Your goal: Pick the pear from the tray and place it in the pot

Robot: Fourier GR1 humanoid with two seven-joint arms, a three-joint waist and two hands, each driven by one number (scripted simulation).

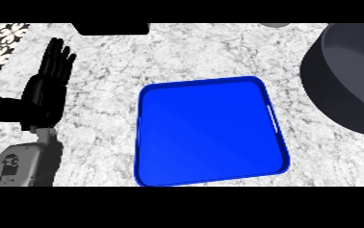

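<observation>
Head view, the only one given. Near the middle of the worktop (pixel 213 49), a blue tray (pixel 210 131), somewhat closer to the near edge, with its bottom completely bare. No pear on it, and none on the marble around it. At the right edge, cut by the frame, a large dark grey pot (pixel 331 85), near the tray's right rim but apart from it. Only a part of its wall and rim visible, the inside mostly out of sight, so no way to confirm the pear there.

At the left edge, the left hand (pixel 44 90): resting, released, with straight fingers pointing toward the far edge, holding nothing, well apart from the tray. Right hand nowhere in view, so nothing to tell about its state or a possible load.

At the far edge, a flat black object (pixel 110 28) and, further to the right, a small grey object (pixel 274 25), both cut by the frame and too little shown to name. In the far left corner, a patch of black-and-white pattern (pixel 10 33).

As for the progress, judging only from the bare tray: picking most probably done. Placing not possible to confirm. Two readings: the pear already down in the pot, or carried by the unseen right hand somewhere outside the frame. Left to do in the second case: bringing the pear over the pot's rim, lowering it inside and letting go. In the first case, nothing more for the pear itself.
</observation>
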